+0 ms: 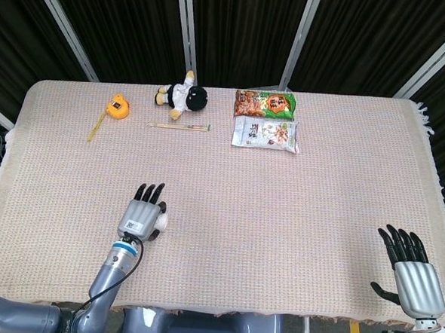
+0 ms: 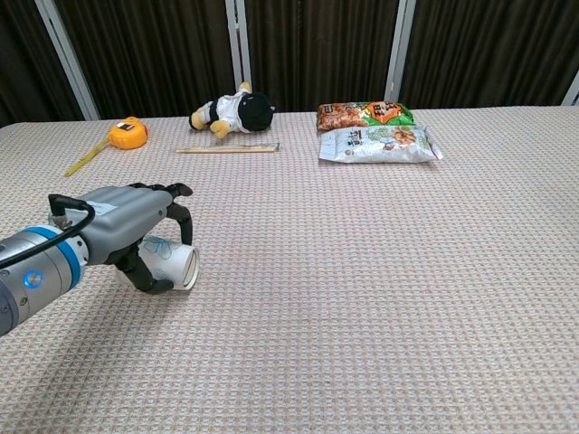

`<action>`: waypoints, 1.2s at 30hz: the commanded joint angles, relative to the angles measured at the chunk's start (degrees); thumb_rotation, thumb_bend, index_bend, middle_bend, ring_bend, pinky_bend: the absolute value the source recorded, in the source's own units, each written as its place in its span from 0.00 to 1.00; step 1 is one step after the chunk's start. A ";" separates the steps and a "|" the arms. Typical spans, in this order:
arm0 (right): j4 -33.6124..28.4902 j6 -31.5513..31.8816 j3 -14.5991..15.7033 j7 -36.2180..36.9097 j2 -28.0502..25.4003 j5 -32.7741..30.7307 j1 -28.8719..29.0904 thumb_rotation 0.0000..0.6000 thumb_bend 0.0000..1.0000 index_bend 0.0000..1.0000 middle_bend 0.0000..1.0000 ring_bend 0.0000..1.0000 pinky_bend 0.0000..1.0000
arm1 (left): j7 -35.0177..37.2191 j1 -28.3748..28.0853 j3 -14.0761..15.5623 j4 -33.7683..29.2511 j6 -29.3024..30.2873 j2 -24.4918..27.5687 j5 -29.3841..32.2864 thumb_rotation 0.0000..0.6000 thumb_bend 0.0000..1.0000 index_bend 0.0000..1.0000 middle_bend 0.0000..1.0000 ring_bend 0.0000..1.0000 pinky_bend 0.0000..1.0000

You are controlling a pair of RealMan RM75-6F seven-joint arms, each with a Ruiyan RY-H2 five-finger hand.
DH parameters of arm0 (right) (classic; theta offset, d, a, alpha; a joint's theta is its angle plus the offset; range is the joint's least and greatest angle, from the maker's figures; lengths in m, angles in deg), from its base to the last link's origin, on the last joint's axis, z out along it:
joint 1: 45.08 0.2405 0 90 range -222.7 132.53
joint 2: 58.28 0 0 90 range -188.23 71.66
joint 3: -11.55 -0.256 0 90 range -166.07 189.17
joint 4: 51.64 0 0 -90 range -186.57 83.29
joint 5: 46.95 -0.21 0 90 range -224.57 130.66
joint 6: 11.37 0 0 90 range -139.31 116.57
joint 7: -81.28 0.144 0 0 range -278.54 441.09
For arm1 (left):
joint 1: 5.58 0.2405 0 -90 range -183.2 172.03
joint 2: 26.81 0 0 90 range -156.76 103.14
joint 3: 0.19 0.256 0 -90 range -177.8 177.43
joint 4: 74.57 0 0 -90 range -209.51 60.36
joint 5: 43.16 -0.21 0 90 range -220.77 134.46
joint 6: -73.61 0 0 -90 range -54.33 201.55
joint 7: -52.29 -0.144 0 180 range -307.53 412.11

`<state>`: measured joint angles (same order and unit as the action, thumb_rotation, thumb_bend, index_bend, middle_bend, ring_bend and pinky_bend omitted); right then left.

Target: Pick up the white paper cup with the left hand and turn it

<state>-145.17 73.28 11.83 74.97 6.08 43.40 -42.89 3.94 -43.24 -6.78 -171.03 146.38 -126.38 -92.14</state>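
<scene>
— Fingers first: what is the left robot hand doing?

— It lies over the white paper cup, fingers curled down across the top and the thumb hooked under the near side, so it grips the cup. The cup lies on its side on the bench, mouth facing to the right in the chest view. From the head view only a sliver of the cup shows past the left robot hand.

— Is the cup lifted?

— I cannot tell; it sits low, at or just above the woven cloth.

— And the right robot hand?

— Open, fingers spread and pointing away, holding nothing, at the near right corner of the bench, well apart from the cup. Only the head view shows it.

— What lies further out?

— Along the far edge: an orange tape measure with its yellow tape pulled out at the left, a plush toy in black and white beside it, a pair of wrapped chopsticks just in front of the toy. To the right are two snack bags touching each other, the orange and green snack bag behind the white snack bag.
</scene>
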 commanded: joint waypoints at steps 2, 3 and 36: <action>-0.07 0.20 0.07 -0.46 0.18 0.21 -0.07 1.00 0.03 0.01 0.00 0.00 0.00 | 14.08 2.29 -1.87 -1.67 -2.66 0.82 -5.80 1.00 0.19 0.42 0.00 0.00 0.00; -0.06 0.19 0.05 -0.51 0.22 0.12 -0.09 1.00 0.03 0.01 0.00 0.00 0.00 | 17.94 2.81 -2.11 -1.60 -3.26 0.84 -7.42 1.00 0.19 0.42 0.00 0.00 0.00; 0.11 -0.28 0.13 -1.79 0.66 -0.16 0.08 1.00 0.03 0.02 0.00 0.00 0.00 | 57.16 10.06 0.56 10.01 -12.51 5.99 -21.19 1.00 0.19 0.00 0.00 0.00 0.00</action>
<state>-145.06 73.01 11.96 73.18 6.73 43.24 -42.81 60.83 -33.43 -6.43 -161.01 133.62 -120.69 -113.00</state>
